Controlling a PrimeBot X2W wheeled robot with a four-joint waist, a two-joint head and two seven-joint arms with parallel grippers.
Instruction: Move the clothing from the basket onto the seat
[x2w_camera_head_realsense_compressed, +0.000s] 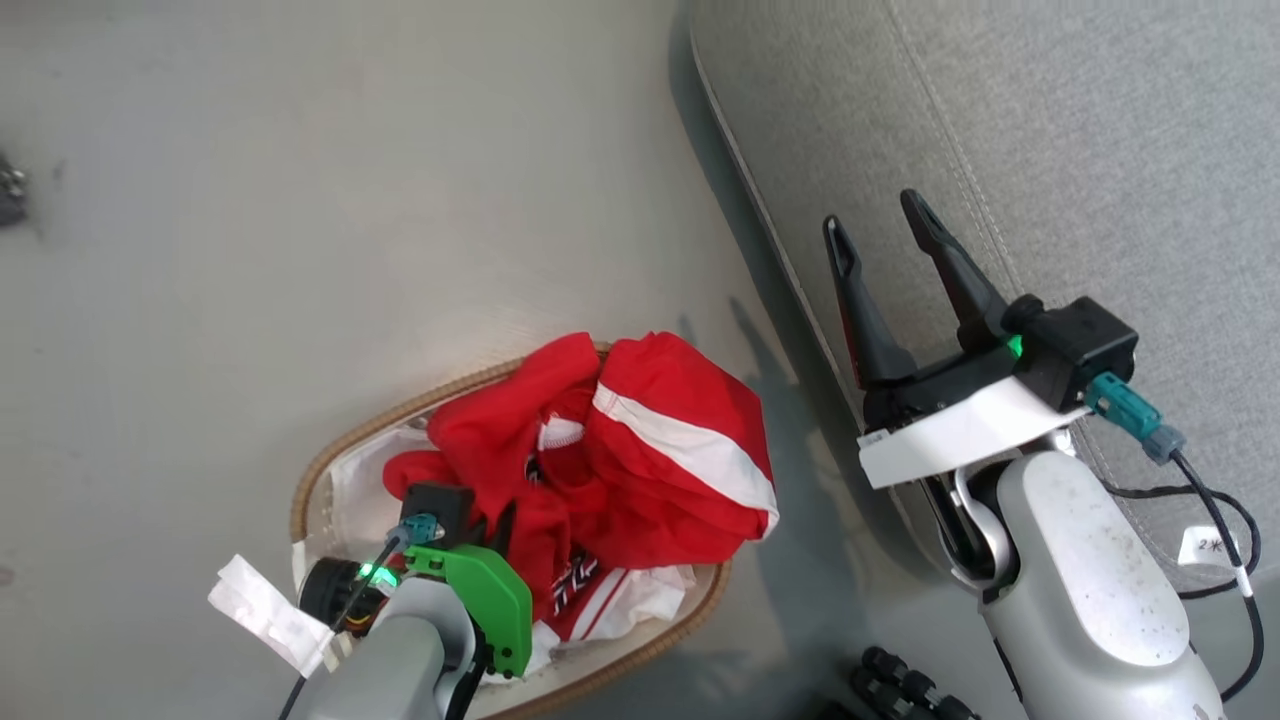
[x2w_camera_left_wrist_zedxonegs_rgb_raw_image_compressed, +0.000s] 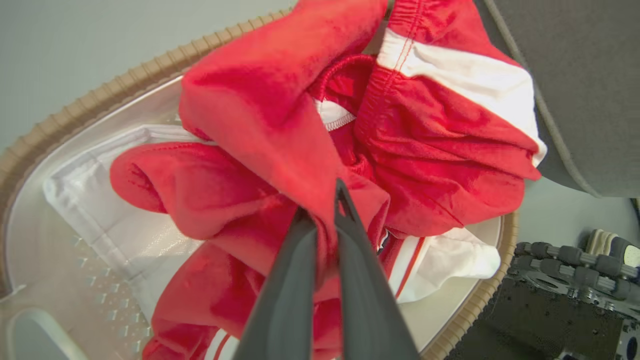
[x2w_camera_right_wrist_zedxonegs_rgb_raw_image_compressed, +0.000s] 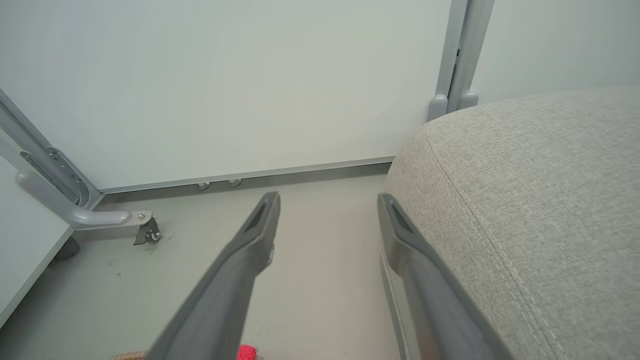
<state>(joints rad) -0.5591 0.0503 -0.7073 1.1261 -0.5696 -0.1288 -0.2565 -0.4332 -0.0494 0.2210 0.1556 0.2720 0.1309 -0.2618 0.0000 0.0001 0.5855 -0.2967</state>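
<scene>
**Red clothing (x2w_camera_head_realsense_compressed: 640, 450) held by one fold: slip risk**

The left pincer (x2w_camera_left_wrist_zedxonegs_rgb_raw_image_compressed: 320, 200) is clamped on a fold of the clothing, heaped in the basket (x2w_camera_left_wrist_zedxonegs_rgb_raw_image_compressed: 125, 82) on the floor (x2w_camera_head_realsense_compressed: 300, 200) just beside the seat (x2w_camera_head_realsense_compressed: 1050, 120). The right pincer (x2w_camera_head_realsense_compressed: 875, 212) stands open, empty, at the seat's edge. Judged risks: the fold slips out on lifting; tangled garments drag the white cloth (x2w_camera_left_wrist_zedxonegs_rgb_raw_image_compressed: 100, 200) along or tip the basket. Floor smooth, pale grey; plain wall (x2w_camera_right_wrist_zedxonegs_rgb_raw_image_compressed: 250, 75), wheeled frame (x2w_camera_right_wrist_zedxonegs_rgb_raw_image_compressed: 100, 217) beyond.

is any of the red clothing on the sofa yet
No, the red clothing is all heaped in the basket, with none on the sofa beside it.
</scene>
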